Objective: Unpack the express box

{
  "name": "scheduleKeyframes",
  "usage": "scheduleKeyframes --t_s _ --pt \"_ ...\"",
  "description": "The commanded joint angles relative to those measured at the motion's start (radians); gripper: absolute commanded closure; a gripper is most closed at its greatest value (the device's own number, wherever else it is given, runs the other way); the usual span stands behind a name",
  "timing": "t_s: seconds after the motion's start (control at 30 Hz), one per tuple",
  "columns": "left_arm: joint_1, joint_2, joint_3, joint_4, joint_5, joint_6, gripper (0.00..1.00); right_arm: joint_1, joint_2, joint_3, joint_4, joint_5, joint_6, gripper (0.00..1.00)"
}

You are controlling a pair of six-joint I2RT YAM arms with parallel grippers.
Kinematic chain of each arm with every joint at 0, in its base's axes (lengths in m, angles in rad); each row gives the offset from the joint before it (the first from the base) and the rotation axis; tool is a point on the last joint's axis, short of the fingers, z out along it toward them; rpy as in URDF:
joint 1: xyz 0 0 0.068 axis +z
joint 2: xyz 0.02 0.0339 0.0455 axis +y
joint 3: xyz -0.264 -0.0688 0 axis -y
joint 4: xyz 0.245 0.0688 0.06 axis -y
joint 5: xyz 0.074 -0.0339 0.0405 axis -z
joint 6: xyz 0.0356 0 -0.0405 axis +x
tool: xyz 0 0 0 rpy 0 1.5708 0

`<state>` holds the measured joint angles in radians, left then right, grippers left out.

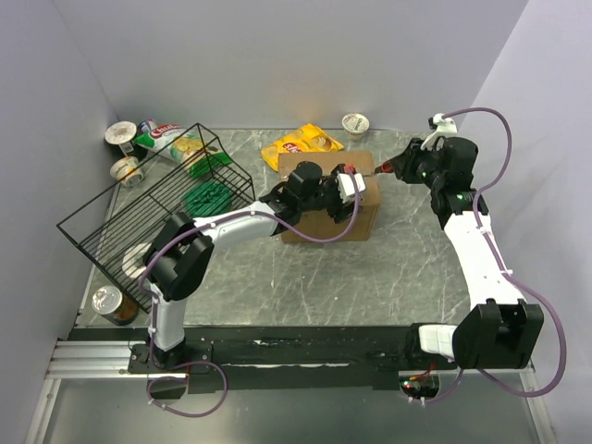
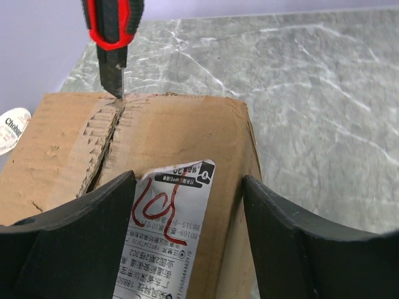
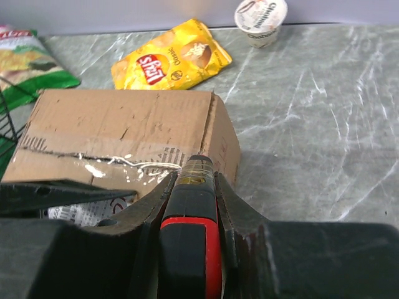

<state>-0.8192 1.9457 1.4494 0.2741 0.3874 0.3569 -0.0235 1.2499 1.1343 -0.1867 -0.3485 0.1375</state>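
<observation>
The left gripper [image 2: 187, 180] hangs over the box [image 3: 124, 118] with its jaws wide apart, one finger above the box top and the other out past its side edge, the white label [image 2: 168, 230] showing between them; whether they touch the cardboard I cannot tell. The right gripper [image 3: 194, 174] is clamped on a red and black knife [image 2: 112, 31], whose blade tip sits at the far end of the box's ragged centre seam. The box stands mid-table [image 1: 370, 277]. A yellow chip bag [image 3: 171, 62] and a cup [image 3: 260, 18] lie behind it; a tilted wire basket [image 1: 157, 213] stands to its left.
</observation>
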Motion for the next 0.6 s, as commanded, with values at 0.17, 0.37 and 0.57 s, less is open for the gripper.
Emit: scheduleKeyframes --t_s 0.17,0.37,0.57 --pt "0.018 0.078 -0.018 0.019 -0.176 -0.199 0.34 0.076 -0.056 -0.013 -0.077 0.109 0.077 1.00" --pt "0.018 0.096 -0.006 0.027 -0.205 -0.237 0.35 0.092 -0.084 -0.021 -0.118 0.157 0.079 1.00" --pt "0.029 0.107 -0.011 0.023 -0.223 -0.257 0.39 0.091 -0.119 -0.050 -0.160 0.172 0.068 1.00"
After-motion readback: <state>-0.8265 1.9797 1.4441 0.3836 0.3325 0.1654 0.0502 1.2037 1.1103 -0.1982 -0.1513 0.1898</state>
